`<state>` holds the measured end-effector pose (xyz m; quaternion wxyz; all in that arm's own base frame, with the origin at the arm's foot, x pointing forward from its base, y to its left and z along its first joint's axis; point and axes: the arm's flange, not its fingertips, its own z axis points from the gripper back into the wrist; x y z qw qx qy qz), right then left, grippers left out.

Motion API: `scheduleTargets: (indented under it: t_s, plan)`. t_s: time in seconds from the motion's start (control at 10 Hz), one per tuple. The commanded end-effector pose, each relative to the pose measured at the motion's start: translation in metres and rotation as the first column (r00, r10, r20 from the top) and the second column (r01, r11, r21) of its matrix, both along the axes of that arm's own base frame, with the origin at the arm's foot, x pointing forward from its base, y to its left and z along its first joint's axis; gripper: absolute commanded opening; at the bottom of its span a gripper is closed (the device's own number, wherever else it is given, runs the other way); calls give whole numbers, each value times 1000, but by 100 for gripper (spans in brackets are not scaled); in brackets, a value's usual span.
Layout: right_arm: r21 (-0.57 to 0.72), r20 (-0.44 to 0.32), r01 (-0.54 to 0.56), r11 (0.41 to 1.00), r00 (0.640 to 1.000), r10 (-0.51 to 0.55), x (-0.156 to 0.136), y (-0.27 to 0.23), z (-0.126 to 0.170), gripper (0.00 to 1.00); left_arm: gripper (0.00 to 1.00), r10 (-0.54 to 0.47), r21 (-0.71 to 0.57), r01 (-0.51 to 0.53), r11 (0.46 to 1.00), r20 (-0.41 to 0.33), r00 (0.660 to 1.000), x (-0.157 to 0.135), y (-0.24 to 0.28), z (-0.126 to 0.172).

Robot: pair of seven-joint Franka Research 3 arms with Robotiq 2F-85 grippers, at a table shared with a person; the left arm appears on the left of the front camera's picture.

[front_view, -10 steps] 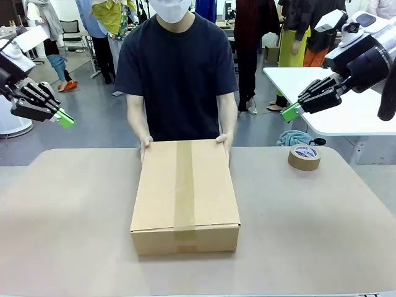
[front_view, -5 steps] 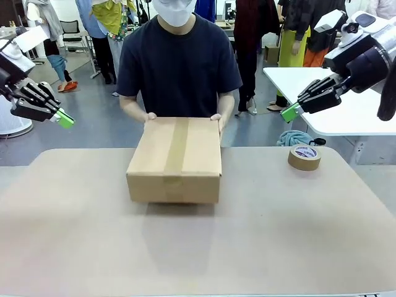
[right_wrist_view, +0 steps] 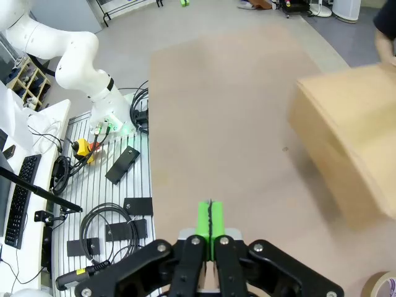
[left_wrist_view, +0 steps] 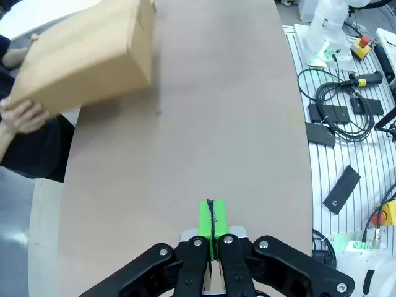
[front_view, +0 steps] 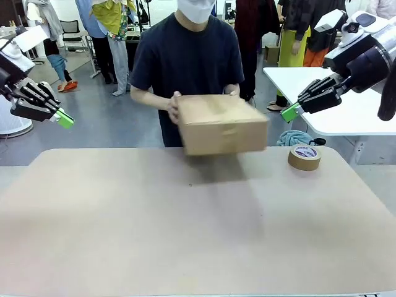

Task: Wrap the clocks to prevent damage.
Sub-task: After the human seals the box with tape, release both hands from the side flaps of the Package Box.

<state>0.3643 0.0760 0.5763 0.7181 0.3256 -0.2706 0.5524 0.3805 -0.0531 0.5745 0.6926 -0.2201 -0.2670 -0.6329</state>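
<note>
Two grippers are idling with pads pressed together and nothing between them: the left gripper (front_view: 65, 119) is hanging high off the table's left side, the right gripper (front_view: 289, 112) high off its right, and each wrist view is showing its own green pads (left_wrist_view: 213, 221) closed edge to edge above the bare tan table (front_view: 124, 235). Between them, the taped cardboard box (front_view: 223, 124), which a second ago was lying flat near the table's middle under the person's hands, is now being carried in the air at waist height, motion-blurred and swung toward the robot's right; the person's hand (front_view: 174, 108) is gripping its far-left edge. A roll of brown packing tape (front_view: 304, 156) is resting near the table's far right corner, with a crumpled teal cloth (front_view: 294, 137) just behind it. Judged from this, the sealed box is being cleared away, so the packing seems to be finishing, with no clocks left on the table.
</note>
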Motion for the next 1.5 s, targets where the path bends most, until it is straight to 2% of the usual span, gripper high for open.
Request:
scheduleTargets:
  t_s: [0.0,0.1,0.2,0.3,0.4,0.5,0.6,0.7,0.9,1.0,1.3,1.4]
  plan:
    - [0,0,0,1000,1000,0,0,0,0,1,0,14,20,-14,1000,-1,1000,2,-1,0]
    - [-25,54,-1,1000,999,3,-27,-5,-1,7,0,0,0,0,1000,0,1000,0,0,0]
    - [10,66,9,1000,998,-9,-37,-7,0,58,60,-25,1,25,1000,-6,1000,3,1,9]
    - [18,62,29,999,998,-30,-43,-11,-3,64,60,-22,-7,22,1000,-17,1000,0,1,9]
    - [22,53,29,999,998,-30,-48,-17,-10,100,100,-1,-16,0,1000,-12,1000,-11,0,3]
    - [31,42,27,999,999,-28,-46,-16,-13,100,62,-5,-10,5,1000,-15,1000,-8,2,8]
    - [41,23,26,999,999,-27,-43,-16,-14,100,100,-6,-9,5,1000,-18,1000,-4,3,11]
    - [32,0,16,999,1000,-16,-42,-17,-15,80,100,5,-17,-6,1000,-21,1000,-7,2,7]
    - [38,-38,36,999,999,-35,-31,-16,-13,99,100,-4,-12,3,1000,-40,999,2,3,6]
    - [33,-49,45,998,998,-43,-29,-17,-14,100,70,1,-14,-1,1000,-46,999,0,3,2]
    - [17,-54,54,998,997,-53,-25,-14,-12,100,99,2,-7,-2,1000,-63,998,3,5,2]
    - [13,-59,45,999,997,-44,-26,-14,-12,100,100,4,1,-4,1000,-63,998,0,5,0]
